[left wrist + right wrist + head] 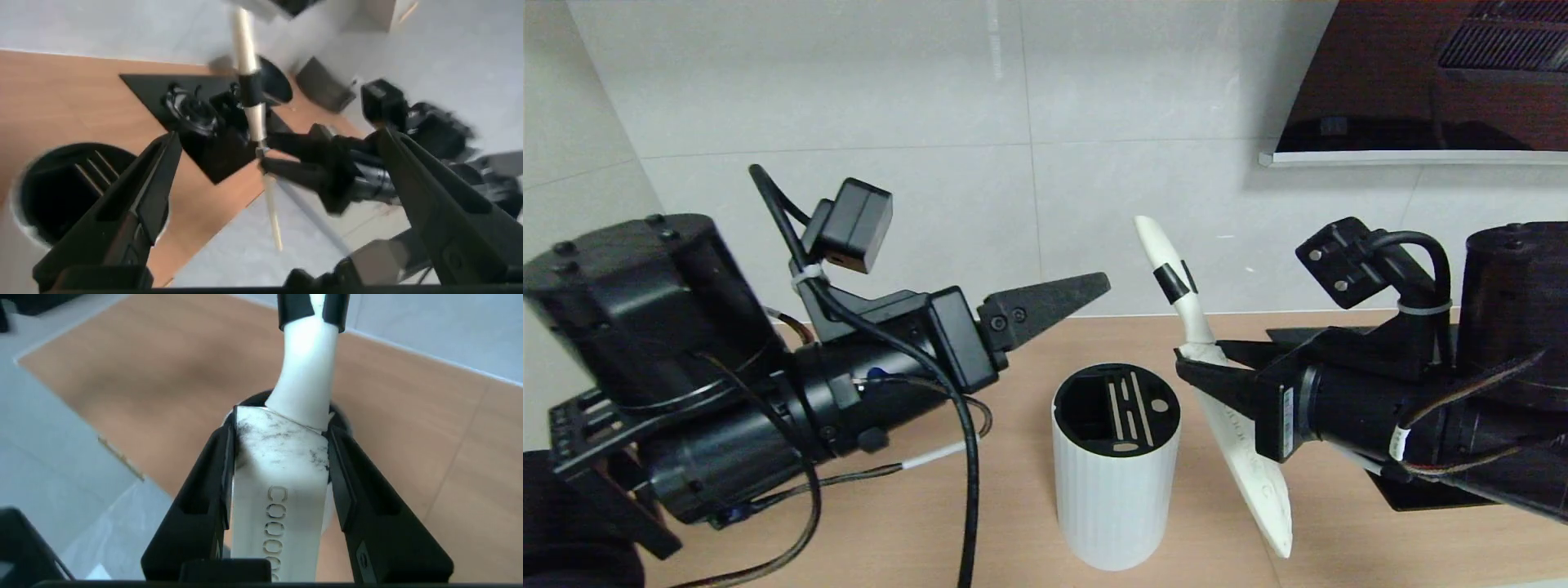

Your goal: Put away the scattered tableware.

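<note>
My right gripper (1205, 367) is shut on a white knife (1188, 306) with a black band on its handle. It holds the knife tilted, handle up towards the wall and blade (1262, 482) down, just right of the holder. The white ribbed utensil holder (1115, 490) with a black slotted insert stands upright on the counter between the arms. In the right wrist view the fingers (212, 482) clamp the knife (286, 465) at its neck. My left gripper (1086, 290) hangs open above and left of the holder, holding nothing. Its wrist view shows the holder (57, 188), the knife (249, 90) and the right gripper (282, 163).
The wooden counter (1013, 506) runs to a tiled wall (1013, 122). A black cooktop (1298, 335) lies flush in the counter under my right arm, seen with its burner (192, 110) in the left wrist view. A dark range hood (1421, 82) hangs at the upper right.
</note>
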`<state>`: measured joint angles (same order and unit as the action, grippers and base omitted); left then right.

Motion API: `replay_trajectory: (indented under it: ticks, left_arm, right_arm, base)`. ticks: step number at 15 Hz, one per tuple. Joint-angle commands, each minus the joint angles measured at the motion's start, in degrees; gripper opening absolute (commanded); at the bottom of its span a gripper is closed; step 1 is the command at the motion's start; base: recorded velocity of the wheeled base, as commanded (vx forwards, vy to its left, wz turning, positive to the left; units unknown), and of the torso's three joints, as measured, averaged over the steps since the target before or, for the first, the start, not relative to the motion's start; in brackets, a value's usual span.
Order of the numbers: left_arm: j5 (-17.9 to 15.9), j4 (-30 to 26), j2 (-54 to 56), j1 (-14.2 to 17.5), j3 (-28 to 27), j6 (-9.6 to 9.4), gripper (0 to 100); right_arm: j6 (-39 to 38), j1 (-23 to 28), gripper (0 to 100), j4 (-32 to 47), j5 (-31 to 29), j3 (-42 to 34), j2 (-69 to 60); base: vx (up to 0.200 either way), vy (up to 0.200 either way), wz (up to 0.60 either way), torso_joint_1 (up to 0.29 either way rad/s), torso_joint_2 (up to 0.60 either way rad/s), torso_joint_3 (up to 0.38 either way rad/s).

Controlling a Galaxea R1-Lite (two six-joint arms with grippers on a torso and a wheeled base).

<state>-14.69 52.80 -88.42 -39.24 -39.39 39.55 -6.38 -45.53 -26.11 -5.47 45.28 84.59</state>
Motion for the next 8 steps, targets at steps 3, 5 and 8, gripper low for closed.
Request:
replay_trajectory:
  ticks: [3, 5, 8]
  left_arm:
    - [9.06, 3.01, -9.05, -5.41, -0.34, -6.94, 100]
    - [9.15, 6.97, -10.19, -6.55, -0.25, -7.03, 100]
    - [9.24, 9.08, -11.43, -6.64, -0.43, -7.03, 100]
  right_arm:
    - [-0.83, -4.13, 0, -0.17, -0.77, -0.63, 2.77]
    - [-3.03, -6.24, 0, -1.84, -0.68, -0.54, 3.65]
    - [-4.70, -6.76, 0, -4.91, -0.68, -0.80, 5.32]
  base:
    - [0.000, 0.000, 0.00, 0.000, 0.00, 0.000]
    - [0.000, 0.000, 0.00, 0.000, 0.00, 0.000]
    - [0.000, 0.000, 0.00, 0.000, 0.00, 0.000]
